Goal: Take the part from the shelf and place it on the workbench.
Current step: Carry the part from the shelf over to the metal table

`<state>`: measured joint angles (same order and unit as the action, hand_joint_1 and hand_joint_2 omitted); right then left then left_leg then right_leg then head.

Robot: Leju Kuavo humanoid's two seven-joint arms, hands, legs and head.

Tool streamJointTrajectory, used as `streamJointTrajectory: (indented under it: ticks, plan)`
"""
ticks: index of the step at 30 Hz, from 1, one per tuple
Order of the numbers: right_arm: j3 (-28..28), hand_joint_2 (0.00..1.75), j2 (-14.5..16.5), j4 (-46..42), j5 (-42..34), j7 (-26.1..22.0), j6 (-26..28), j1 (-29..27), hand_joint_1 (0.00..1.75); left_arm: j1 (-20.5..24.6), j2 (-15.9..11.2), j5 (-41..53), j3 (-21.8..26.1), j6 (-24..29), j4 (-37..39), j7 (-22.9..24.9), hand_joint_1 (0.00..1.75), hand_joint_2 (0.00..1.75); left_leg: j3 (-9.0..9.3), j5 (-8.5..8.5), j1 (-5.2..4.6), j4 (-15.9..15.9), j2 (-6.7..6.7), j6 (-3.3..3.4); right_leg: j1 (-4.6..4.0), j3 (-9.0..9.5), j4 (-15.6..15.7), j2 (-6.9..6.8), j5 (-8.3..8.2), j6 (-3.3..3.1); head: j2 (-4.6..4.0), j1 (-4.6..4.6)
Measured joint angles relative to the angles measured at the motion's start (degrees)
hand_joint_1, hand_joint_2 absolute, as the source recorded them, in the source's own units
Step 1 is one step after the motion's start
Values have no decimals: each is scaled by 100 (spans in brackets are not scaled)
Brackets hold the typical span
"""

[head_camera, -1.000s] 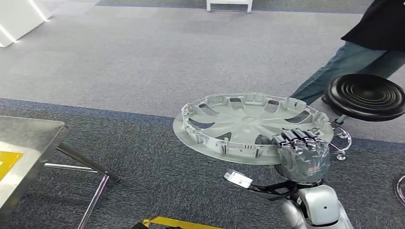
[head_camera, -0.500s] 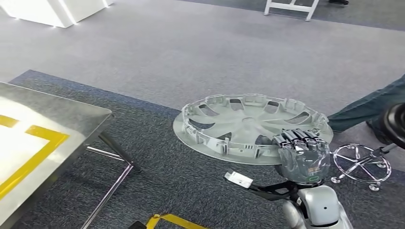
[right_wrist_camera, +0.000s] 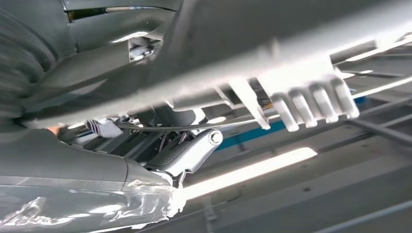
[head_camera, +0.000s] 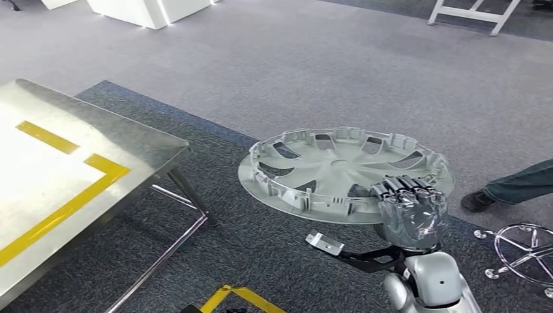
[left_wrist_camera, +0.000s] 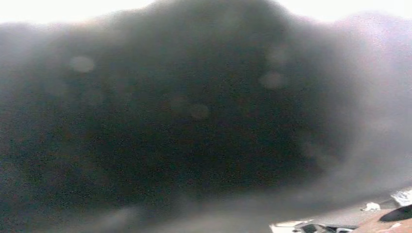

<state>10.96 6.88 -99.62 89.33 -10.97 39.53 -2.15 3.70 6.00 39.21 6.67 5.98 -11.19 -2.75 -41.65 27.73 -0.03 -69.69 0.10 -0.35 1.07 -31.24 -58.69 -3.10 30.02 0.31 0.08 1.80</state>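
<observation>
Right hand (head_camera: 412, 212) grips round grey plastic wheel cover (head_camera: 342, 173) at its near rim. Steel worktop (head_camera: 124, 140) now nearer after robot's turn; placement pending. Left hand state: cannot tell, view blurred.

The wheel cover (right_wrist_camera: 272, 43) runs close across the right wrist view, its ribbed clips (right_wrist_camera: 313, 102) showing; the right hand (right_wrist_camera: 73, 160) lies just beside it, touching.

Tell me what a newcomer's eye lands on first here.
First, the large round silver-grey plastic wheel cover, held flat above the dark carpet by the right hand gripping its near rim. Next, the shiny steel workbench with yellow tape lines at the left, apart from the cover. A person's shoe and trouser leg show at the right edge.
</observation>
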Motion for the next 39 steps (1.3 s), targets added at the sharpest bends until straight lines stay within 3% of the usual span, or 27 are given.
streamJointTrajectory:
  ticks: [2, 4, 6, 7, 9, 10, 12, 13, 14, 15, 17, 19, 20, 22, 24, 26, 28, 29, 30, 32, 34, 35, 37, 39]
  plan:
    - [4, 175, -1, 2, 0, 2, 1, 3, 175, 12, -9, 0, 0, -2, 0, 0, 0, 0, 363, -278, -68, 703, 258, 76, -17, 53, 4, -129, 51, 35, -1, 1]
    - [4, 175, -3, 3, 0, 5, 1, 11, 175, 38, -16, 0, 0, -5, 0, 0, 0, 0, 509, -284, -141, 1018, 435, 149, -47, 78, 11, -253, 92, 93, 0, -6]
    - [3, 175, -4, 4, -1, 8, 1, 21, 175, 35, -18, 0, 0, -8, 0, 1, 0, 0, 527, -263, -140, 1078, 328, 195, -60, 109, 32, -365, 133, 157, 1, -8]
    - [5, 175, -5, 6, -1, 9, 1, 25, 175, 23, -20, 0, 1, -8, 0, 1, 0, 0, 556, -266, -122, 1111, 256, 214, -52, 121, 14, -309, 167, 188, 0, -17]
    - [7, 175, -8, 12, -1, 15, 1, 30, 175, 28, -22, 0, 3, -8, 0, 2, 0, 0, 617, -276, -76, 1168, 115, 258, -36, -32, -324, -12, 355, 235, -1, -40]
    - [8, 175, -13, 16, -1, 21, 1, 32, 175, 41, -21, 0, 4, -8, 0, 2, 0, 0, 625, -270, -70, 1172, 47, 277, -31, -210, -671, 156, 502, 245, -1, -58]
    - [8, 175, -27, 24, -1, 42, 1, 31, 175, 66, -14, 0, 4, -8, 0, 2, 0, 0, 632, -260, -65, 1169, -111, 305, -32, -666, -1419, 281, 739, 259, -1, -72]
    - [8, 175, -33, 31, -1, 51, 1, 29, 175, 65, -12, 0, 4, -8, 0, 2, 0, 0, 641, -255, -64, 1167, -199, 309, -32, -807, -1579, 295, 710, 263, -1, -72]
    - [8, 175, -37, 38, -1, 60, 1, 26, 175, 61, -12, 0, 4, -8, 0, 2, 0, 0, 653, -251, -62, 1165, -290, 306, -31, -841, -1515, 304, 563, 262, -2, -72]
    - [8, 175, -39, 44, -1, 67, 1, 24, 175, 57, -11, 0, 4, -8, 0, 3, 0, 0, 668, -244, -59, 1162, -380, 298, -24, -754, -1218, 334, 319, 257, -1, -73]
    - [8, 175, -44, 49, -1, 75, 1, 26, 175, 59, -9, 0, 4, -7, 0, 4, 0, 0, 673, -225, -61, 1139, -543, 261, 17, -456, -446, 574, -90, 240, -1, -80]
    - [8, 175, -48, 52, -1, 76, 1, 29, 175, 66, -8, 0, 4, -4, 0, 6, 0, 0, 632, -226, -56, 1116, -669, 201, 41, -275, -61, 786, -184, 201, -1, -86]
    - [11, 175, -50, 54, -1, 76, 1, 31, 175, 62, -9, 0, 4, -3, 0, 7, 0, 0, 608, -235, -48, 1109, -728, 169, 37, -243, -26, 792, -163, 175, -1, -86]
    - [16, 175, -50, 54, 0, 77, 1, 32, 175, 37, -18, 0, 4, -2, 0, 10, 0, 0, 587, -234, -25, 1107, -793, 109, 25, -216, -10, 665, -163, 115, -1, -87]
    - [19, 175, -51, 54, 1, 88, 1, 29, 175, 29, -22, 0, 4, -1, 0, 13, 0, 0, 484, -83, -39, 886, -531, 46, 41, -172, 21, 520, -160, 50, -1, -55]
    - [17, 175, -54, 54, 2, 102, 1, 28, 175, 48, -20, 0, 4, 0, 0, 14, 0, 0, 169, 246, -33, 250, -165, -13, 38, -142, 31, 368, -138, 1, -1, -27]
    - [16, 175, -58, 56, 1, 105, 1, 26, 175, 59, -15, 0, 4, -1, 0, 16, 0, 0, -168, 455, 5, -404, -60, -46, 29, -116, 30, 203, -107, -14, -1, -27]
    - [17, 175, -60, 57, 1, 105, 1, 26, 175, 57, -13, 0, 4, -2, 0, 16, 0, 0, -214, 406, 18, -481, -47, -53, 28, -95, 30, 124, -87, -11, -1, -26]
    - [19, 175, -61, 58, 1, 105, 1, 25, 175, 53, -13, 0, 4, -2, 0, 17, 0, 0, -146, 256, 26, -340, -30, -51, 26, -66, 30, 47, -65, -4, -1, -25]
    - [32, 175, -61, 58, 1, 105, 1, 28, 175, 57, -15, 0, 4, -2, 0, 17, 0, 0, 240, -129, 1, 395, 141, -9, 16, 7, 30, -89, -12, 26, -2, -27]
    - [49, 175, -62, 58, 0, 108, 1, 40, 175, 83, -16, 0, 4, -2, 0, 17, 0, 0, 524, -264, -63, 956, 351, 60, -15, 48, 26, -205, 43, 84, -1, -29]
    - [57, 175, -63, 58, 0, 110, 1, 54, 175, 91, -15, 0, 4, -2, 0, 17, 0, 0, 557, -233, -92, 1043, 391, 90, -30, 60, 31, -265, 64, 118, -1, -35]
    - [71, 175, -64, 60, -1, 124, 1, 81, 175, 83, -16, 1, 4, -1, 0, 28, 0, 0, 557, -223, -87, 1085, 283, 153, -36, 88, 54, -369, 100, 183, 0, -42]
    - [85, 175, -67, 62, -1, 155, 1, 103, 175, 74, -18, 2, 5, -1, 0, 45, 0, 0, 603, -234, -53, 1136, 140, 222, -18, 53, -97, -196, 231, 236, 0, -66]
